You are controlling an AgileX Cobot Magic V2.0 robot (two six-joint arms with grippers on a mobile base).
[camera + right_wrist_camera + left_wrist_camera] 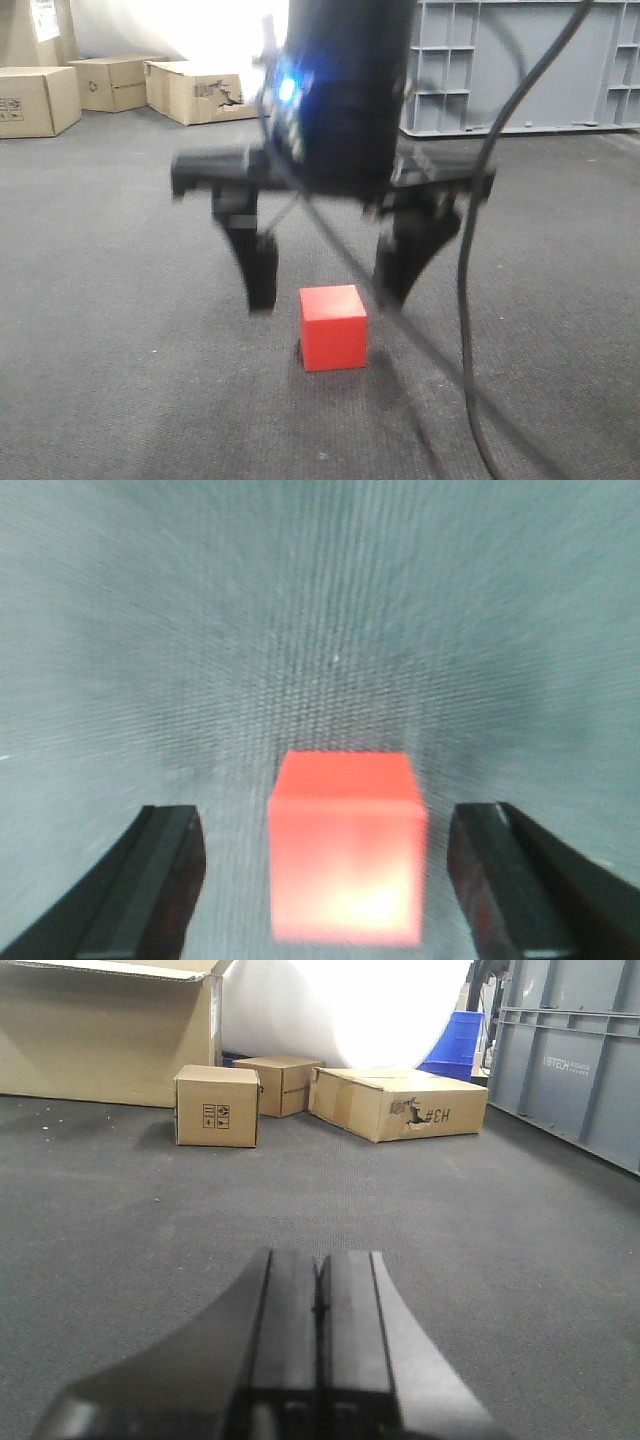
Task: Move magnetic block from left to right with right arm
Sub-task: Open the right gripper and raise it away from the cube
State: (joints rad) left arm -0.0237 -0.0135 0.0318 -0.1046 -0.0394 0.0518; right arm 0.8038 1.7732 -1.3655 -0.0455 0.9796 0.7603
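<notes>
The magnetic block (pixel 333 327) is a bright red cube resting on the grey carpet; it also fills the lower middle of the right wrist view (pixel 345 845). The right arm (pixel 345 90) hangs over it with its gripper (pixel 330 285) open, one finger on each side of the cube and apart from it. In the right wrist view the gripper (pixel 330 860) shows both fingers wide, with clear gaps to the cube's sides. The left gripper (pixel 320 1290) is shut, its pads pressed together with nothing between them, well above the carpet.
Cardboard boxes (pixel 195 90) stand at the back left, with more of these boxes (pixel 398 1102) in the left wrist view. A grey plastic crate (pixel 520 65) stands at the back right. Loose black cables (pixel 470 300) hang from the right arm in front of the block.
</notes>
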